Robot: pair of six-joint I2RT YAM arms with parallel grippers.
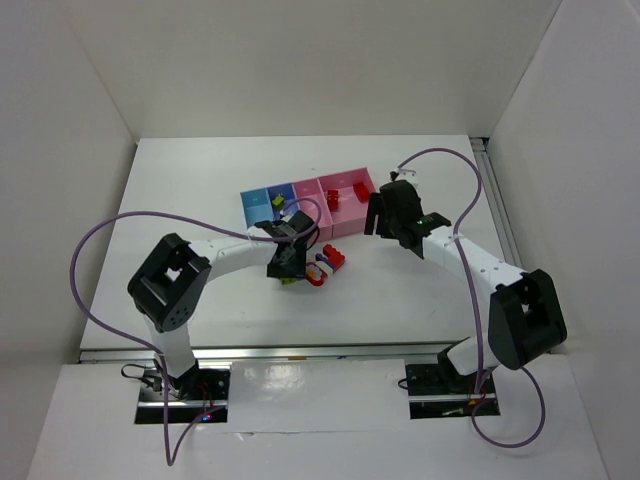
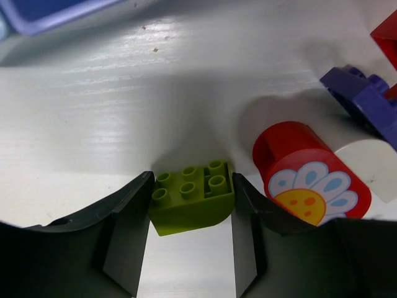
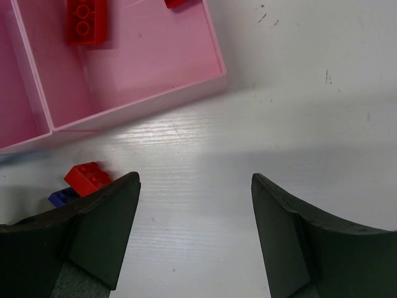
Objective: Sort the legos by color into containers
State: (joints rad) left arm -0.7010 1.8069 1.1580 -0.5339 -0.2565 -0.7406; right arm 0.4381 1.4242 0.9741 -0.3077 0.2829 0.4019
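Just before the containers (image 1: 258, 200), the left pincer (image 2: 193, 180) clamps a yellow-green lego (image 2: 192, 202) on the counter (image 1: 200, 180); the right pincer (image 3: 195, 180) gapes empty. Red legos (image 3: 85, 18) lie in the end pink tray (image 3: 136, 102); loose legos (image 1: 325, 265) wait.

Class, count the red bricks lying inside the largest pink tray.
2. One red brick lies by the dividing wall of the largest pink tray; the other red brick is cut off at the wrist view's top edge. More may be hidden.

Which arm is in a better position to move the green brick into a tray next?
Left. The left tool grips the green brick on both sides. The right tool is open and empty, over bare table beside the pink tray.
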